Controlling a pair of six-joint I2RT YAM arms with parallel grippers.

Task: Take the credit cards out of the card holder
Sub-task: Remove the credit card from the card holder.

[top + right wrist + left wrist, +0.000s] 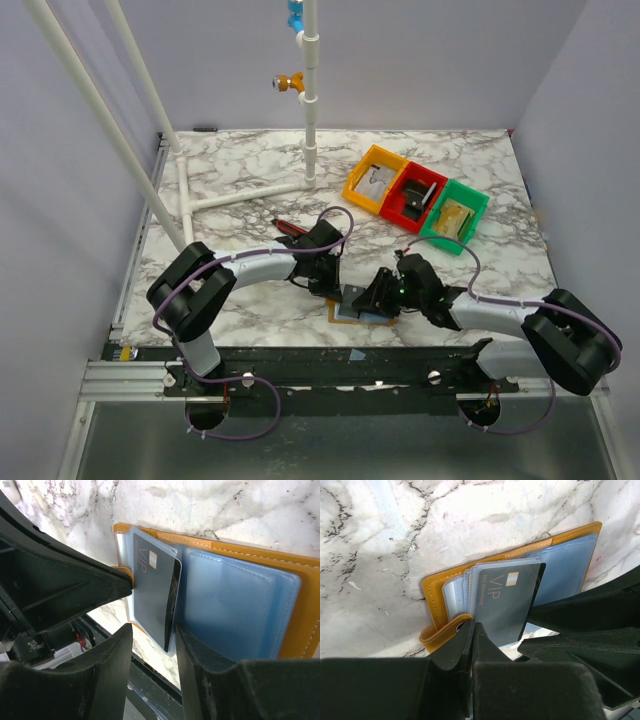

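Grey card [152, 580] between right gripper [154, 630] fingers, mustard card holder [250, 551] beneath

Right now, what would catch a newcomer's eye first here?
An open mustard-brown wallet lies at the near middle of the table, with the left end effector and right end effector meeting over it. A dark card marked VIP sticks out of its clear sleeves. An orange bin, a red bin and a green bin stand far right.
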